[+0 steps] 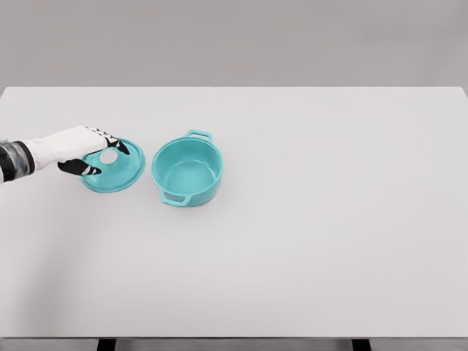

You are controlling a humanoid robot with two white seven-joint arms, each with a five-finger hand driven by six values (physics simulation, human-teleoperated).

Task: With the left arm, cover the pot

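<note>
- On the white table (pixel 307 241), left of centre, the teal pot (pixel 187 172) is sitting upright and uncovered, its hollow showing and its two small handles pointing toward the far and near edges; sitting open like this, it is waiting for something to be lowered in from above.
- Just beside the pot on its left, the matching teal lid (pixel 115 170) is lying flat on the table, close to the pot but apparently not touching it, so only a short carry to the right should be needed.
- Reaching in from the picture's left edge, the left hand (pixel 88 150) is hovering over the lid's middle, where a pale round knob (pixel 108 156) is showing.
- Around that knob the dark-tipped fingers (pixel 117 145) and the thumb are curling, one side above and one below; whether they are already gripping it cannot be told, though the pose is looking like a pinch being set up.
- Judging from this, the grasp is the step in hand, with lifting and placing not yet done.
- No right arm is appearing anywhere.
</note>
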